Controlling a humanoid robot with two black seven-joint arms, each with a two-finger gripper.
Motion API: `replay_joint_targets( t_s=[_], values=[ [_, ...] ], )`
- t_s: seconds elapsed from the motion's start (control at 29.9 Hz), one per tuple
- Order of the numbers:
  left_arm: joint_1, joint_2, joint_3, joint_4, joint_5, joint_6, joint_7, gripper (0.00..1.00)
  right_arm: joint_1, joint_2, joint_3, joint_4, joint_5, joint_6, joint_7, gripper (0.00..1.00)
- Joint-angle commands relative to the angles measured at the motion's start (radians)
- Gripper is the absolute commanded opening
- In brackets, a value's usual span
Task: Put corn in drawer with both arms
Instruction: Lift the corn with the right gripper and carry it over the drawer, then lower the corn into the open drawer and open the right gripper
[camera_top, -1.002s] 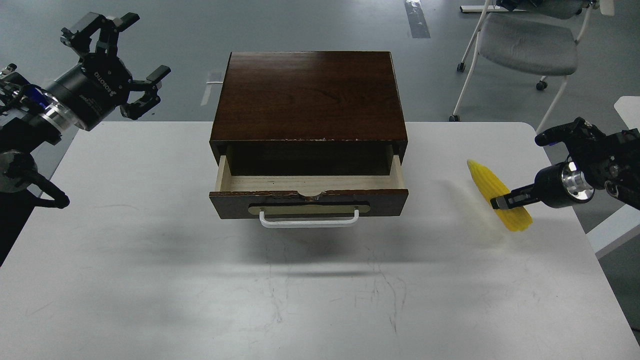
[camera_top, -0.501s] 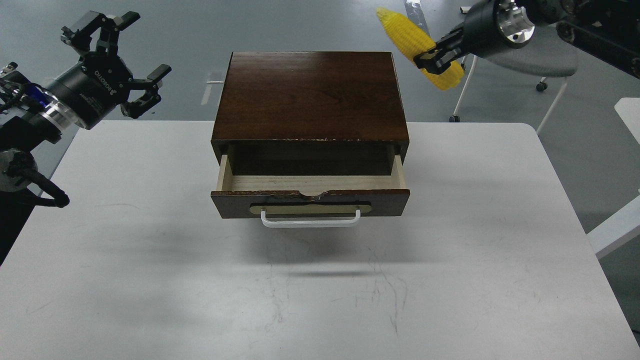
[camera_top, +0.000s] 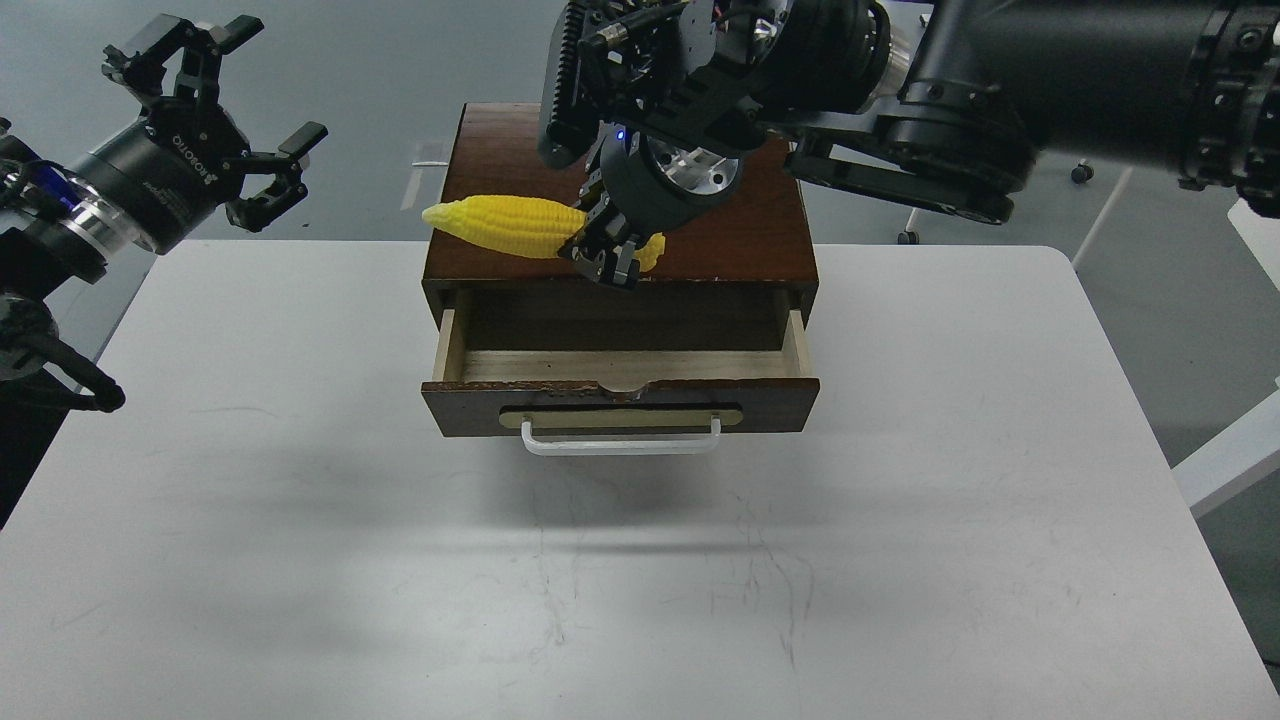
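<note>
The yellow corn (camera_top: 510, 224) lies level in my right gripper (camera_top: 605, 258), which is shut on it near its thick end. The tapered tip points left. Corn and gripper hang in front of the dark brown box (camera_top: 760, 230), just above the open drawer (camera_top: 620, 385) with its pale wood inside and white bar handle (camera_top: 620, 445). My right arm reaches in from the top right and hides part of the box top. My left gripper (camera_top: 215, 110) is open and empty, raised off the table's far left corner.
The box stands at the back middle of the white table (camera_top: 640, 580). The grey floor lies beyond the table. A white surface edge (camera_top: 1235, 460) shows at the right.
My right arm has swung the corn from low at the right of the table up and to the left, over the front of the box. The left gripper has shifted slightly left.
</note>
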Motion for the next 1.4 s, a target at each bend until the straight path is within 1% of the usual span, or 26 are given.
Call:
replay_joint_targets(
  t_s=[0.0, 0.2, 0.53, 0.73, 0.77, 0.87, 0.9, 1.0, 1.1, 1.24, 1.27, 1.3, 1.34, 1.37],
  values=[
    [-0.001, 0.016, -0.008, -0.001, 0.0, 0.0, 0.0, 0.98, 0.0, 0.001, -0.016, 0.037, -0.024, -0.021, 0.0, 0.0],
    [0.001, 0.031, -0.009, -0.003, 0.0, 0.0, 0.0, 0.98, 0.0, 0.001, -0.025, 0.114, -0.022, -0.014, 0.0, 0.0],
    [0.001, 0.034, -0.009, -0.004, 0.0, 0.0, 0.0, 0.98, -0.008, 0.001, -0.089, 0.119, -0.022, -0.014, 0.0, 0.0],
    [0.001, 0.034, -0.015, -0.004, 0.0, 0.0, 0.0, 0.98, -0.02, 0.001, -0.106, 0.117, -0.022, -0.014, 0.0, 0.03],
    [0.001, 0.034, -0.015, -0.004, 0.0, 0.0, 0.0, 0.98, -0.023, 0.001, -0.106, 0.117, -0.022, -0.014, 0.0, 0.07],
    [0.001, 0.034, -0.013, -0.004, 0.0, 0.0, 0.0, 0.98, -0.026, 0.001, -0.108, 0.117, -0.022, -0.014, 0.0, 0.12],
    [0.001, 0.034, -0.013, -0.004, 0.0, 0.0, 0.0, 0.98, -0.027, 0.001, -0.108, 0.117, -0.022, -0.014, 0.0, 0.17],
    [0.001, 0.034, -0.013, -0.004, 0.0, 0.0, 0.0, 0.98, -0.029, 0.001, -0.108, 0.117, -0.021, -0.014, 0.0, 0.23],
    [0.001, 0.034, -0.013, -0.004, 0.0, 0.0, 0.0, 0.98, -0.037, 0.001, -0.108, 0.119, -0.019, -0.014, 0.0, 0.36],
    [0.001, 0.034, -0.013, -0.004, 0.0, 0.0, 0.0, 0.98, -0.046, 0.001, -0.109, 0.119, -0.019, -0.014, 0.0, 0.37],
    [0.001, 0.034, -0.013, -0.004, 0.0, 0.0, 0.0, 0.98, -0.047, 0.001, -0.111, 0.119, -0.019, -0.014, 0.0, 0.39],
    [0.001, 0.034, -0.013, -0.004, 0.0, 0.0, 0.0, 0.98, -0.05, 0.001, -0.114, 0.119, -0.018, -0.014, 0.0, 0.44],
    [0.001, 0.033, -0.013, -0.004, 0.0, 0.0, 0.0, 0.98, -0.052, 0.001, -0.116, 0.117, -0.018, -0.014, 0.0, 0.46],
    [0.001, 0.033, -0.013, -0.004, 0.0, 0.0, 0.0, 0.98, -0.052, 0.001, -0.116, 0.117, -0.018, -0.014, 0.0, 0.46]
  ],
)
